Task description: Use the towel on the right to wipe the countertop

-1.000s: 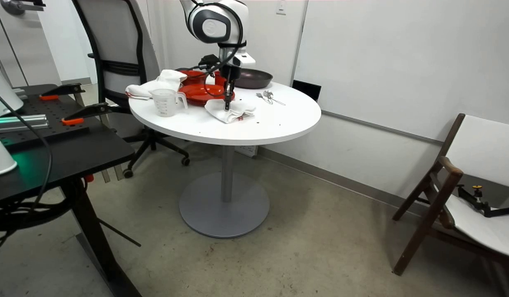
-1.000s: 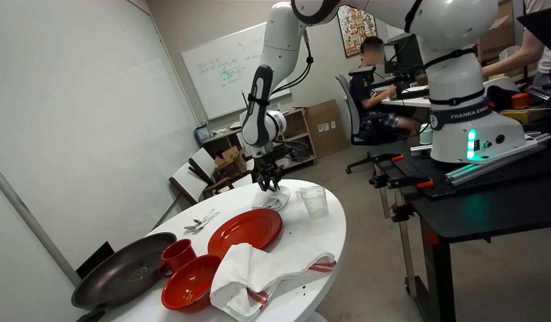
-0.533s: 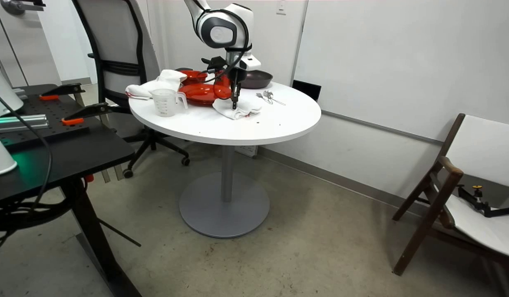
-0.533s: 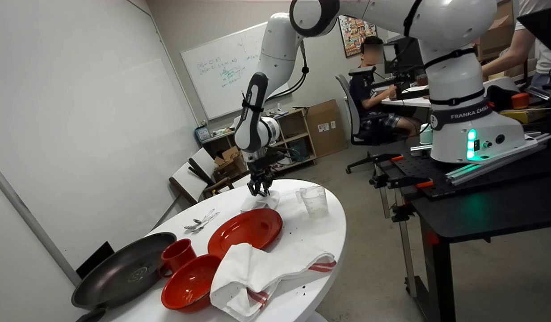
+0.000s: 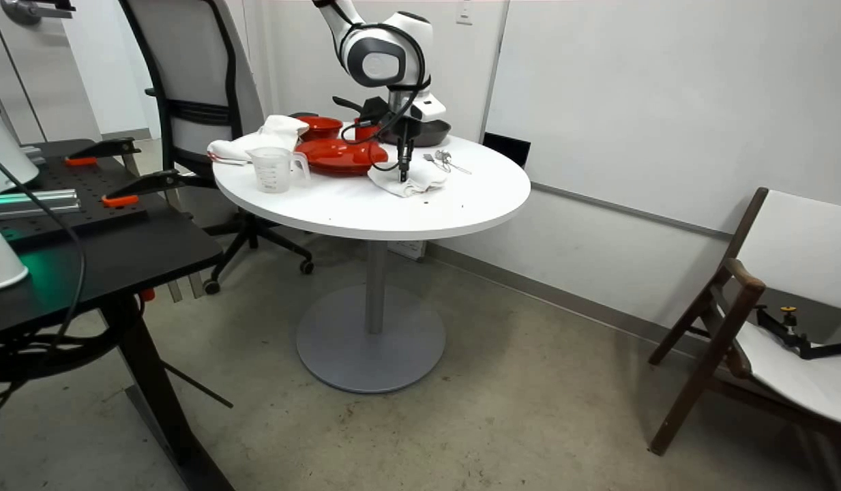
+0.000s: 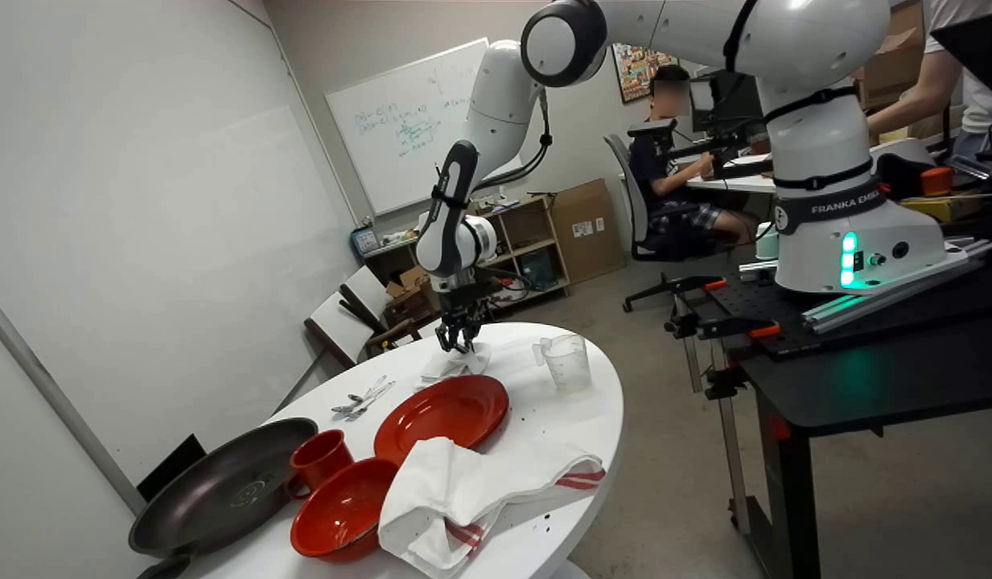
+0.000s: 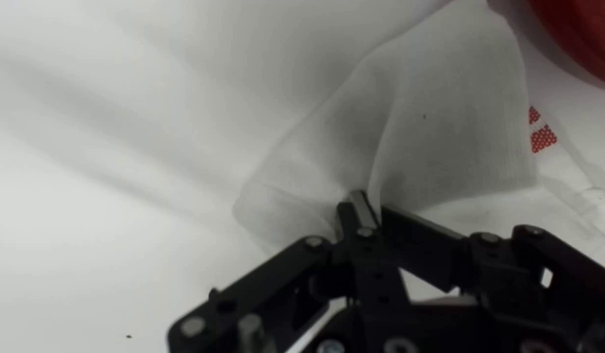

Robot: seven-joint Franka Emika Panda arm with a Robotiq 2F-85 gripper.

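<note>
Both the end effector [image 7: 371,205] and the white towel [image 7: 430,142] have shifted across the bench [image 5: 365,215] over the past second — away from the measuring cup [image 6: 566,363] and closer to the metal utensils [image 6: 363,400], as we see in both exterior views.

Looking through the wrist camera, we find the end effector closed on the white towel, a crease of cloth running out from its grip; the remainder lies spread on the bench, red pattern showing at an edge. The red plate [image 6: 441,412] sits just beside it, though we cannot tell whether they touch anywhere.

Farther along, in an exterior view, we make out a second towel [image 6: 463,498], loosely folded and red-striped, next to the red bowl [image 6: 347,515]. Between that bowl and the dark pan [image 6: 222,486] stands the red mug [image 6: 322,460]. All of these rest where they did before — as does the measuring cup, upright near the bench's edge. We also notice dark specks [image 7: 128,336] scattered on the bench, a few of them close to the second towel.
</note>
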